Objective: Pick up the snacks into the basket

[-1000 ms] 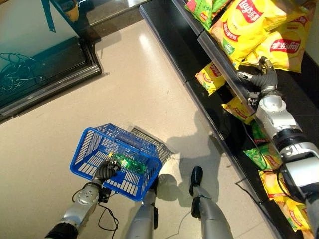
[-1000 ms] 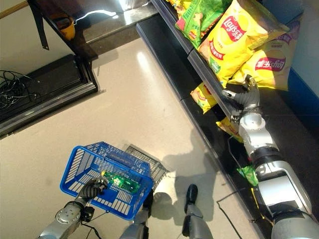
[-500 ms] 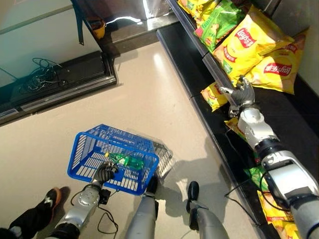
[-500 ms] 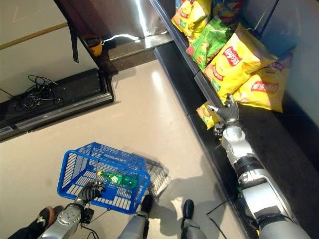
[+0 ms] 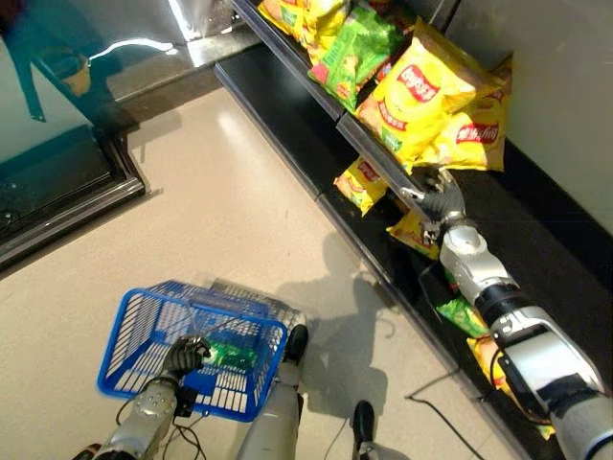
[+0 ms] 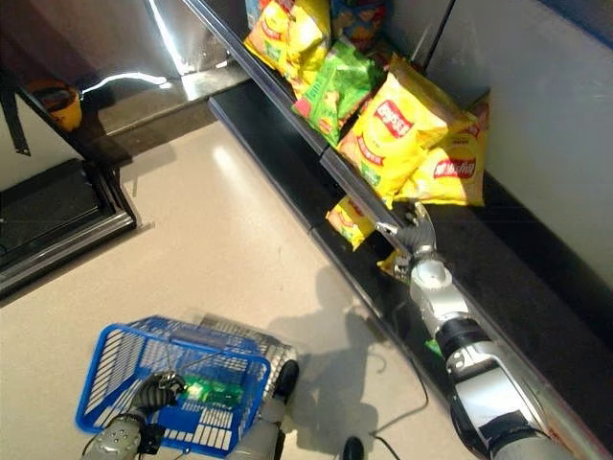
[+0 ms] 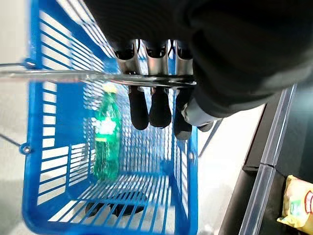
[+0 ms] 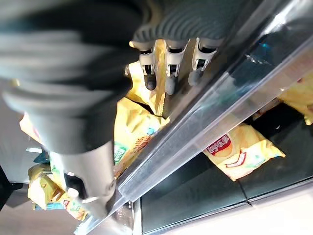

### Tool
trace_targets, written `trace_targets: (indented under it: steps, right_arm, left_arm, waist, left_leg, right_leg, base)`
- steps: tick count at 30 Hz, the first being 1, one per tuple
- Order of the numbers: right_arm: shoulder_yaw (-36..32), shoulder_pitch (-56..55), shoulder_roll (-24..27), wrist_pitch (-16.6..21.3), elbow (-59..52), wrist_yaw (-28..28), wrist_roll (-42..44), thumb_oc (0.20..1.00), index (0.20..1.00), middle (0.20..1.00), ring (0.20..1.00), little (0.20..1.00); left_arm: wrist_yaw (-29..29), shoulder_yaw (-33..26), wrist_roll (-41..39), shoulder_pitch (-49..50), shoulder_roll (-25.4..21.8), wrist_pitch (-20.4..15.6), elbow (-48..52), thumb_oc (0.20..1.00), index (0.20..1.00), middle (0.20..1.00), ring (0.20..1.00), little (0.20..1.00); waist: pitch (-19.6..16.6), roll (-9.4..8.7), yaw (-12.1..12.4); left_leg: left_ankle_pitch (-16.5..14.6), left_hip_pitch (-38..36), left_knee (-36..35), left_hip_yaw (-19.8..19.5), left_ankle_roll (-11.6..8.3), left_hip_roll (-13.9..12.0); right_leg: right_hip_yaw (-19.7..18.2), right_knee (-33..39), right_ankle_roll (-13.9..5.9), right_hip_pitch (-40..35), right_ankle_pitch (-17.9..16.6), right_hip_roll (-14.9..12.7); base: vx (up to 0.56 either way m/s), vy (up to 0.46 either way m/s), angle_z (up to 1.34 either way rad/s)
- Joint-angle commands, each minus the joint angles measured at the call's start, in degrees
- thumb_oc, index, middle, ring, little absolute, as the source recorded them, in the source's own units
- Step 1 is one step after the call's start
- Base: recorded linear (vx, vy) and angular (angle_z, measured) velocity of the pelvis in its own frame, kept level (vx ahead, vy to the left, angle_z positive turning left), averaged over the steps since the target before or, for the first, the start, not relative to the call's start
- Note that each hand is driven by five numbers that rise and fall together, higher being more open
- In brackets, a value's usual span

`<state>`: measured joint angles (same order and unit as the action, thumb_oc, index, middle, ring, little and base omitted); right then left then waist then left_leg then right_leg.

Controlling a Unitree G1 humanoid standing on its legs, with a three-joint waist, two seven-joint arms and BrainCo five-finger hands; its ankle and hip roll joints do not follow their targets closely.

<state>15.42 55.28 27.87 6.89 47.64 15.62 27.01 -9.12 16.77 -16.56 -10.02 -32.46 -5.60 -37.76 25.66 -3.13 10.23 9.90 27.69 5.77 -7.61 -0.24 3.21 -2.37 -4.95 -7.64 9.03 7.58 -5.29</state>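
The left hand (image 5: 184,355) is curled round the thin metal handle (image 7: 58,76) of the one blue basket (image 5: 129,331); its own wrist view shows the dark-tipped fingers (image 7: 159,105) hooked over that bar, which the head views leave too small to read. That wrist view also makes plain the single green bottle (image 7: 105,142) lying on the basket's floor below the fingers, a mere green patch from above. The right hand (image 5: 439,195) reaches to the front rail of the shelf (image 6: 359,204), fingers spread and relaxed, gripping nothing; in its wrist view the fingers (image 8: 168,73) hang loosely apart, just beside a yellow bag (image 8: 134,132). From the head, two large yellow snack bags (image 5: 414,101) lie on the shelf just beyond that hand, a green bag (image 5: 352,50) farther along, and more yellow ones past it. Two small yellow bags (image 5: 357,184) sit on the lower tier beneath the hand. No snack bag lies in the basket.
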Motion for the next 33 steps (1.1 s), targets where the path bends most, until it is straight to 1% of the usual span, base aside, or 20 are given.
trace_targets:
  steps: [1, 5, 8, 10, 11, 12, 14, 15, 16, 18, 19, 21, 23, 26, 29, 33]
  right_arm:
    - [-0.3, 3.3, 3.6, 2.5, -2.3, 1.5, -1.2, 1.0, 1.0, 1.0, 1.0, 1.0]
    - [0.2, 6.6, 4.6, 2.4, -1.4, 2.4, -2.1, 1.0, 1.0, 1.0, 1.0, 1.0]
    - [1.1, 11.5, 5.4, 2.7, 0.5, 2.9, -0.7, 1.0, 1.0, 1.0, 1.0, 1.0]
    - [2.3, 14.5, 6.2, 2.2, 2.4, 2.8, -0.1, 1.0, 1.0, 1.0, 1.0, 1.0]
    - [1.5, 15.4, 5.8, 2.4, 3.7, 2.9, 1.7, 1.0, 1.0, 1.0, 1.0, 1.0]
    - [1.7, 17.5, 6.9, 2.3, 6.8, 2.8, 3.2, 1.0, 1.0, 1.0, 1.0, 1.0]
    - [2.0, 18.5, 7.7, 2.3, 8.4, 2.7, 3.9, 1.0, 1.0, 1.0, 1.0, 1.0]
    - [3.1, 19.9, 9.7, 1.7, 9.5, 2.3, 3.5, 1.0, 1.0, 1.0, 1.0, 1.0]
    - [3.2, 20.0, 9.7, 1.7, 9.6, 2.3, 3.5, 1.0, 1.0, 1.0, 1.0, 1.0]
    - [2.8, 20.8, 11.7, 1.7, 10.3, 2.6, 4.4, 1.0, 1.0, 1.0, 1.0, 1.0]
    - [2.8, 20.8, 11.7, 1.7, 10.3, 2.6, 4.4, 1.0, 1.0, 1.0, 1.0, 1.0]
    - [1.4, 19.5, 11.2, 2.7, 6.3, 3.6, 6.4, 1.0, 1.0, 1.0, 1.0, 1.0]
    - [1.8, 19.7, 11.1, 2.5, 4.7, 3.6, 5.7, 1.0, 1.0, 1.0, 1.0, 1.0]
    - [1.3, 20.4, 10.3, 3.2, 4.8, 4.3, 7.1, 1.0, 1.0, 1.0, 1.0, 1.0]
    - [-0.1, 20.7, 7.4, 4.6, 5.3, 5.4, 9.7, 1.0, 1.0, 1.0, 1.0, 1.0]
    - [-1.5, 21.0, 5.6, 4.8, 6.2, 5.4, 11.5, 1.0, 1.0, 1.0, 1.0, 1.0]
  left_arm:
    - [-1.1, -1.7, -0.1, 1.6, -1.8, -4.0, 4.7, 0.2, 0.2, 0.2, 0.2, 0.2]
    - [-1.4, -1.4, -0.3, 1.5, -1.7, -3.9, 4.9, 0.2, 0.2, 0.2, 0.2, 0.2]
    - [-1.7, -0.6, -0.8, 1.5, -1.5, -4.2, 5.5, 0.2, 0.2, 0.2, 0.2, 0.2]
    - [-1.5, 0.0, -0.7, 1.2, -1.9, -4.2, 6.1, 0.2, 0.2, 0.2, 0.2, 0.2]
    - [-1.5, 0.3, -0.8, 1.2, -1.9, -4.2, 6.4, 0.2, 0.2, 0.2, 0.2, 0.2]
    - [-1.3, 0.7, -1.2, 0.8, -2.2, -4.3, 6.6, 0.2, 0.2, 0.2, 0.2, 0.2]
    - [-1.2, 0.9, -1.6, 0.5, -2.3, -4.5, 7.0, 0.2, 0.2, 0.2, 0.2, 0.2]
    - [-0.8, 1.1, -1.9, 0.4, -2.6, -4.6, 7.7, 0.2, 0.2, 0.2, 0.2, 0.2]
    - [-0.8, 1.1, -1.9, 0.4, -2.6, -4.5, 7.7, 0.2, 0.2, 0.2, 0.2, 0.2]
    - [-0.2, 1.1, -2.2, 1.2, -3.0, -4.6, 9.1, 0.2, 0.2, 0.2, 0.2, 0.2]
    - [-0.2, 1.1, -2.2, 1.2, -3.1, -4.6, 9.1, 0.2, 0.2, 0.2, 0.2, 0.2]
    - [-0.3, 0.5, -2.6, 1.2, -2.8, -4.5, 8.7, 0.2, 0.2, 0.2, 0.2, 0.2]
    - [-0.4, 0.2, -2.2, 1.6, -2.7, -4.1, 8.1, 0.2, 0.2, 0.2, 0.2, 0.2]
    - [-0.6, 0.2, -2.1, 1.7, -2.7, -4.0, 7.7, 0.2, 0.2, 0.2, 0.2, 0.2]
    - [-1.5, 0.4, -2.4, 1.1, -2.2, -4.0, 7.3, 0.2, 0.2, 0.2, 0.2, 0.2]
    - [-1.4, 0.7, -2.7, 1.1, -2.2, -3.8, 8.1, 0.2, 0.2, 0.2, 0.2, 0.2]
  waist:
    - [-2.2, -1.28, 0.8]
    - [-2.2, -1.16, 1.0]
    - [-2.0, -1.06, 1.5]
    - [-1.9, -0.83, 1.6]
    - [-1.8, -0.61, 1.9]
    - [-1.6, -0.27, 2.2]
    - [-1.3, 0.08, 2.4]
    - [-1.1, 0.62, 2.8]
    - [-1.1, 0.68, 2.7]
    - [-1.0, 1.67, 3.5]
    - [-1.0, 1.68, 3.4]
    - [-0.9, 2.06, 3.1]
    - [-1.2, 2.02, 2.9]
    - [-1.4, 1.74, 2.9]
    - [-1.5, 1.12, 2.7]
    - [-1.4, 0.79, 2.9]
  left_leg:
    - [-2.6, -0.6, 0.7, 0.5, -4.08, -2.5]
    - [-2.8, 0.0, 1.1, 0.2, -4.04, -2.0]
    - [-3.0, 0.5, 1.0, -0.4, -3.94, -1.5]
    - [-2.8, 0.9, 0.6, -0.8, -4.11, -1.3]
    - [-2.7, 1.1, 0.4, -1.0, -4.2, -1.2]
    - [-2.6, 1.4, 0.1, -1.4, -4.33, -0.9]
    - [-2.5, 1.6, 0.1, -1.8, -4.35, -0.6]
    - [-2.4, 2.1, 0.1, -2.2, -4.48, -0.2]
    - [-2.4, 2.1, 0.2, -2.2, -4.49, -0.2]
    - [-2.3, 2.5, -0.2, -2.8, -4.44, 0.7]
    - [-2.3, 2.5, -0.2, -2.8, -4.44, 0.7]
    - [-1.8, 2.8, -0.9, -3.3, -4.53, 1.0]
    - [-1.5, 3.1, -1.4, -3.7, -4.62, 1.2]
    - [-1.7, 3.1, -1.3, -3.7, -4.55, 1.5]
    - [-2.2, 3.1, -0.7, -3.5, -4.5, 1.4]
    - [-2.6, 3.1, 0.0, -3.2, -4.35, 1.3]
  right_leg:
    - [1.5, -2.3, -1.52, -0.3, -1.8, -0.5]
    - [2.2, -2.0, -1.36, -0.1, -1.6, -0.8]
    - [2.8, -1.5, -1.33, 0.1, -1.2, -1.1]
    - [3.5, -1.6, -1.38, 0.3, -0.9, -1.2]
    - [3.8, -1.7, -1.38, 0.3, -0.7, -1.3]
    - [4.6, -2.1, -1.47, 0.6, -0.5, -1.5]
    - [5.0, -2.3, -1.51, 0.6, -0.4, -1.5]
    - [5.8, -2.8, -1.7, 0.8, -0.3, -1.7]
    - [5.9, -2.9, -1.7, 0.9, -0.3, -1.7]
    - [7.1, -3.1, -2.0, 0.8, -0.1, -2.5]
    - [7.2, -3.1, -2.02, 0.8, 0.0, -2.6]
    - [7.7, -3.6, -2.09, 1.1, 0.0, -2.8]
    - [8.1, -3.4, -2.13, 1.2, -0.2, -2.8]
    - [8.3, -2.9, -2.09, 0.8, -0.2, -2.9]
    - [8.5, -2.3, -2.07, 0.2, -0.1, -3.0]
    - [7.9, -2.0, -1.99, 0.3, -0.7, -3.0]
  base:
    - [0.05, 0.013, 0.04]
    - [0.01, -0.005, 0.01]
    - [0.01, -0.014, 0.04]
    - [0.02, -0.03, 0.08]
    - [0.04, -0.061, 0.19]
    - [0.03, -0.051, 0.23]
    - [0.04, -0.045, 0.33]
    - [0.04, -0.041, 0.37]
    - [0.05, -0.032, 0.31]
    - [0.06, -0.012, 0.2]
    - [0.07, -0.008, 0.26]
    - [0.05, -0.012, 0.24]
    - [0.06, -0.017, 0.16]
    - [0.05, -0.01, 0.15]
    - [0.01, 0.002, 0.09]
    - [-0.02, 0.015, -0.08]
